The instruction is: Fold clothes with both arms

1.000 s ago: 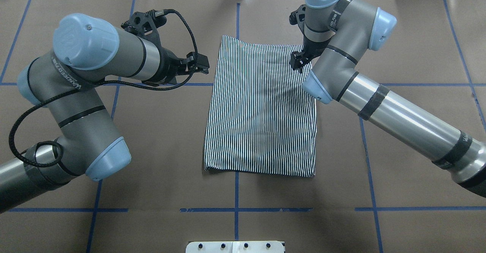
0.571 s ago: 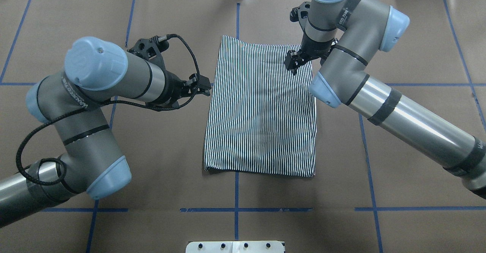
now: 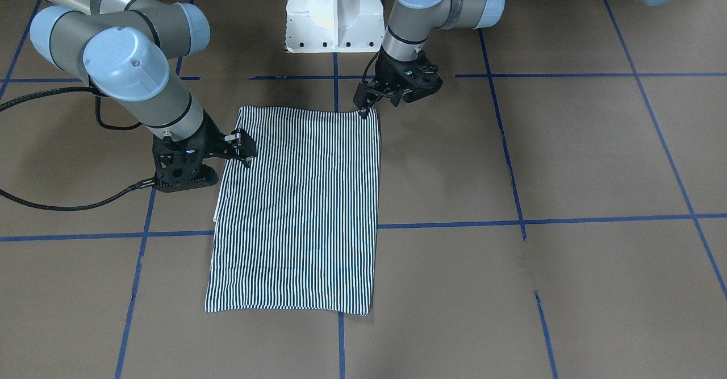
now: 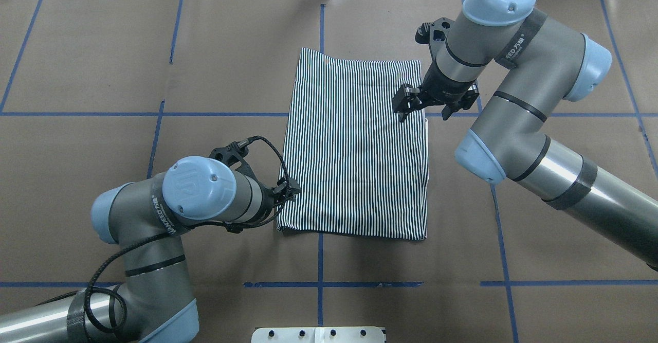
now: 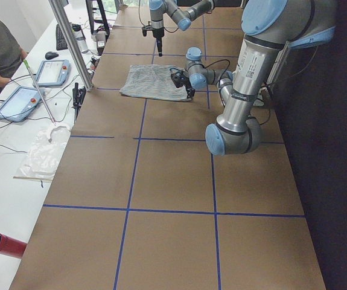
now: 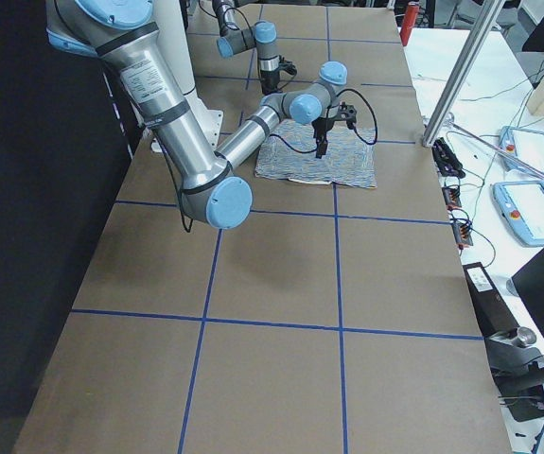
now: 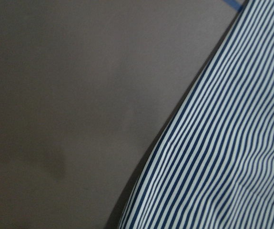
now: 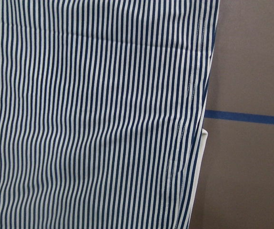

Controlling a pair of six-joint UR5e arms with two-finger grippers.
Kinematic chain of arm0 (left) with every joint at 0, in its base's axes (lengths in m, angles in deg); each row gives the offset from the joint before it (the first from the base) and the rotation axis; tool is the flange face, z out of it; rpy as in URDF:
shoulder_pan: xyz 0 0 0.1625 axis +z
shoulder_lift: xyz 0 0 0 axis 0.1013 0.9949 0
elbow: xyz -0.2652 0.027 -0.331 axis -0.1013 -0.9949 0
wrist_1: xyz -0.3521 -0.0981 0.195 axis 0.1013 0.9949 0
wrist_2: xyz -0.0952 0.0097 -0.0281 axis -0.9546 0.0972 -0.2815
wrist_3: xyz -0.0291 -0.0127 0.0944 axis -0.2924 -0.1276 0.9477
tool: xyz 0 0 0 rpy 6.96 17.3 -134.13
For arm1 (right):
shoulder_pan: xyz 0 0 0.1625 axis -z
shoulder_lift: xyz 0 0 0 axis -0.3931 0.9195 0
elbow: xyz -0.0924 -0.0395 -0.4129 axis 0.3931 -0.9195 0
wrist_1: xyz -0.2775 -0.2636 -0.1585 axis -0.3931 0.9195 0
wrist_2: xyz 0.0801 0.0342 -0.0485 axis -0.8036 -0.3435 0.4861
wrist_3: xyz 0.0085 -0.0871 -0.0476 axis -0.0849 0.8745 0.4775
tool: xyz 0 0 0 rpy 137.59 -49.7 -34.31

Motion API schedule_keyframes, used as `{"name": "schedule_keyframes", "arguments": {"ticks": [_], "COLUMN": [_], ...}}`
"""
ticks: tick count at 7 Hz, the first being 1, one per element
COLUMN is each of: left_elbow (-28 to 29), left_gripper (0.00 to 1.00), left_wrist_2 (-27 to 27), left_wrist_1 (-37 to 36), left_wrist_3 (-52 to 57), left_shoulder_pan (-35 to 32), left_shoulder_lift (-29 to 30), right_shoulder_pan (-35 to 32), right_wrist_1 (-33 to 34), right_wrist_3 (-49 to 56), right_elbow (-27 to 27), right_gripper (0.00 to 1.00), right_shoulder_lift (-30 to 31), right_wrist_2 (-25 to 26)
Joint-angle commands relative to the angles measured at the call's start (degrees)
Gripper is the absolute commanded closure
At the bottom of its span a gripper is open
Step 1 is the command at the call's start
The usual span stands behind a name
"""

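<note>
Navy-and-white striped shirt flat on brown bench; black left pincer, right pincer at its edges, both open.

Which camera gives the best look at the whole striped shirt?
The overhead exterior view: the shirt lies flat with all four edges in sight, almost nothing covering it. The front-facing view shows it nearly as well. Both side views show it small and far off. The wrist cameras catch only close-up stripes at an edge.
</note>
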Motion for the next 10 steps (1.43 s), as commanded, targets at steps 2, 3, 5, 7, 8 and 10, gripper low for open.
{"name": "schedule_keyframes", "arguments": {"ticks": [2, 3, 5, 7, 8, 10], "left_elbow": [7.59, 7.5, 7.07, 6.8, 6.8, 6.54], "left_gripper": [0.1, 0.15, 0.22, 0.26, 0.27, 0.36], "left_wrist_2": [3.24, 3.16, 3.16, 3.07, 3.16, 3.07], "left_wrist_1": [-0.69, -0.69, -0.86, -0.86, -0.95, -1.38], "left_wrist_3": [-3.64, -3.56, -3.38, -3.29, -3.38, -3.56], "left_shoulder_pan": [0.89, 0.89, 0.89, 0.98, 0.98, 1.06], "left_shoulder_lift": [4.86, 4.78, 4.42, 4.42, 4.51, 4.69], "right_shoulder_pan": [0.57, 0.57, 0.57, 0.57, 0.48, 0.48], "right_wrist_1": [-0.08, -0.08, -0.08, -0.08, -0.08, -0.08], "right_wrist_3": [-1.91, -1.91, -1.91, -1.91, -1.91, -1.82], "right_elbow": [0.6, 0.6, 0.51, 0.51, 0.51, 0.51], "right_gripper": [0.0, 0.0, 0.0, 0.0, 0.0, 0.0], "right_shoulder_lift": [0.15, 0.06, 0.15, 0.23, 0.32, 0.32], "right_wrist_2": [-0.05, -0.05, -0.05, -0.05, -0.13, -0.13]}}
